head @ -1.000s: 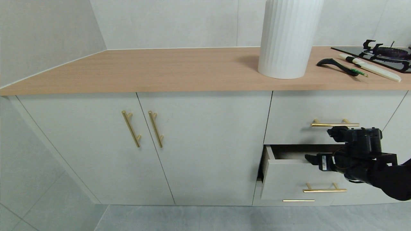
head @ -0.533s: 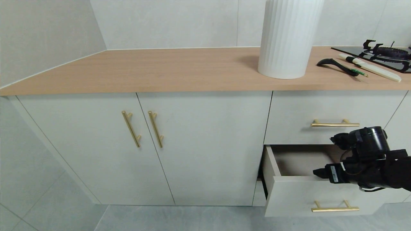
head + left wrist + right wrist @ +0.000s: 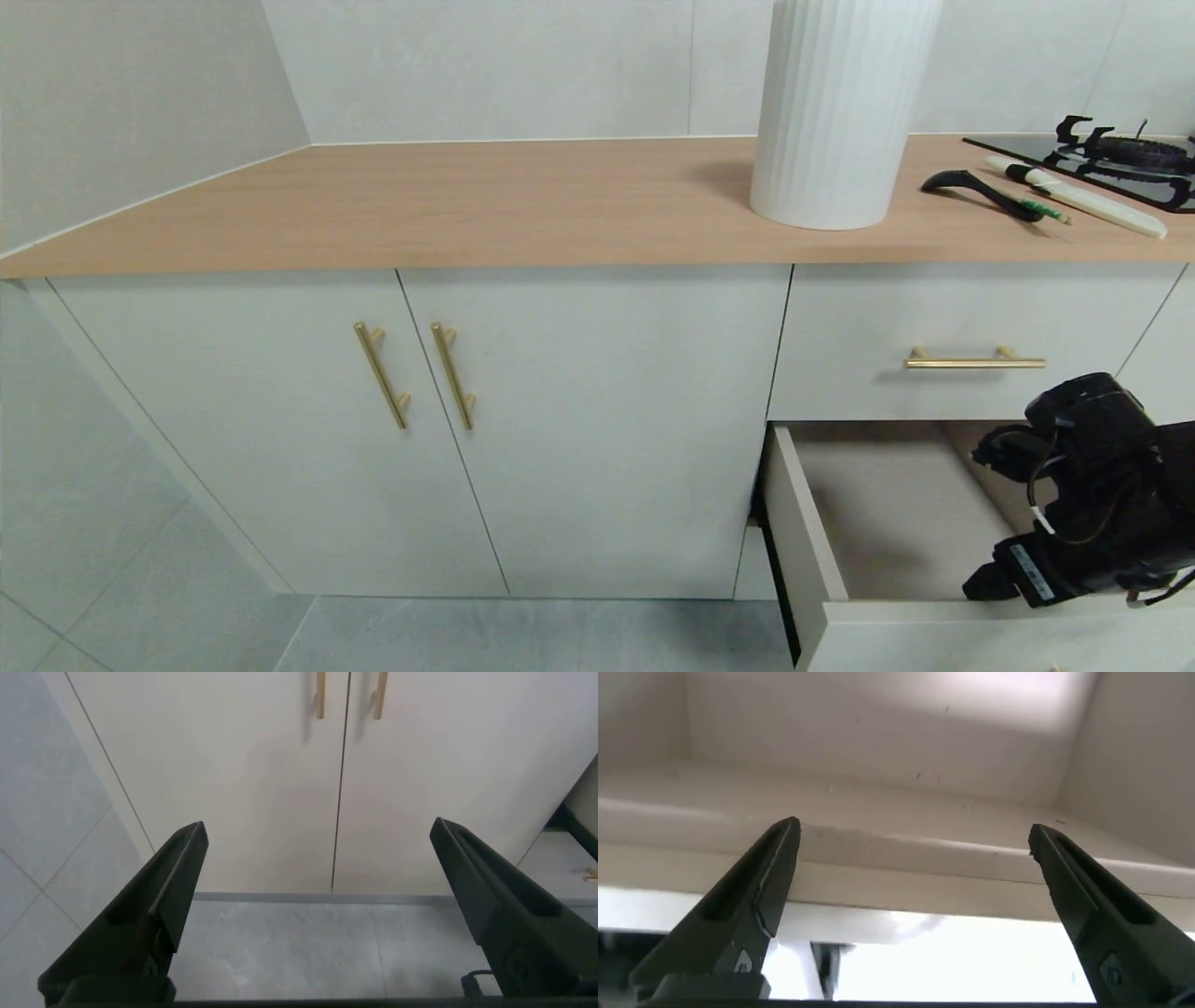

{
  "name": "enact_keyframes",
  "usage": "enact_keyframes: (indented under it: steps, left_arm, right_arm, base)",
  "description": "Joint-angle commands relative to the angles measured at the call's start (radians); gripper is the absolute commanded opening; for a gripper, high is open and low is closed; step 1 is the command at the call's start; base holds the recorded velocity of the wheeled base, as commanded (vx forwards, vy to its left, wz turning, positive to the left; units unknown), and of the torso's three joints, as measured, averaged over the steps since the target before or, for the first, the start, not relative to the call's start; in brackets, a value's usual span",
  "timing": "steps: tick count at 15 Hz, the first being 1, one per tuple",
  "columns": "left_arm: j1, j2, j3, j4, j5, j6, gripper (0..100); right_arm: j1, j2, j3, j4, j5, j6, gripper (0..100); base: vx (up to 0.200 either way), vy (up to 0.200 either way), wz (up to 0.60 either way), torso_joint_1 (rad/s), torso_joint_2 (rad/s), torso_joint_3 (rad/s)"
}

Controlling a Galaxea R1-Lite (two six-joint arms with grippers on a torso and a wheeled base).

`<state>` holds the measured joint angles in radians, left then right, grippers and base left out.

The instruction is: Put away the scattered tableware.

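A black spoon and a cream-coloured knife lie on the wooden countertop at the far right, beside a thin green-tipped stick. Below them the second drawer stands pulled far out, and its inside looks bare. My right gripper sits at the top edge of the drawer's front panel. In the right wrist view it is open, its fingers wide apart over that front edge. My left gripper is open and low, facing the cabinet doors and the floor.
A tall white ribbed vase stands on the counter left of the utensils. A black stove is at the far right corner. The top drawer with a gold handle is closed, and two doors with gold handles are closed.
The second drawer has slid much farther out toward me. My right gripper has moved back with its front panel.
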<state>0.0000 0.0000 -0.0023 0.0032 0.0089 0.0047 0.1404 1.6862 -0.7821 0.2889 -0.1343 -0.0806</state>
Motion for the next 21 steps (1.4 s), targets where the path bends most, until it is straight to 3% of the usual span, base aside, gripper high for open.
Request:
enact_keyframes:
  steps: [1, 8, 11, 14, 17, 21]
  left_arm:
    - [0.0, 0.002, -0.001, 0.0, 0.0, 0.0, 100]
    - [0.0, 0.002, 0.001, 0.0, 0.0, 0.0, 100]
    - [0.0, 0.002, 0.001, 0.0, 0.0, 0.0, 100]
    - [0.0, 0.002, -0.001, 0.0, 0.0, 0.0, 100]
    - [0.0, 0.002, 0.001, 0.0, 0.0, 0.0, 100]
    - [0.0, 0.0, 0.001, 0.0, 0.0, 0.0, 100]
  right_arm:
    - [0.03, -0.026, -0.002, 0.079, -0.001, -0.019, 100]
    - [0.065, -0.043, 0.024, 0.268, -0.007, -0.033, 100]
    - [0.077, -0.059, 0.023, 0.286, -0.008, -0.037, 100]
    - [0.07, -0.114, -0.011, 0.239, -0.021, -0.019, 100]
    - [0.057, -0.257, -0.06, 0.139, -0.015, 0.102, 100]
    - [0.033, -0.422, -0.063, 0.047, -0.013, 0.113, 100]
  base:
    - [0.0, 0.0, 0.0, 0.0, 0.0, 0.0]
    - [0.0, 0.0, 0.0, 0.0, 0.0, 0.0]
    - [0.0, 0.0, 0.0, 0.0, 0.0, 0.0]
    - [0.0, 0.0, 0.0, 0.0, 0.0, 0.0]
    - [0.0, 0.0, 0.0, 0.0, 0.0, 0.0]
    - [0.0, 0.0, 0.0, 0.0, 0.0, 0.0]
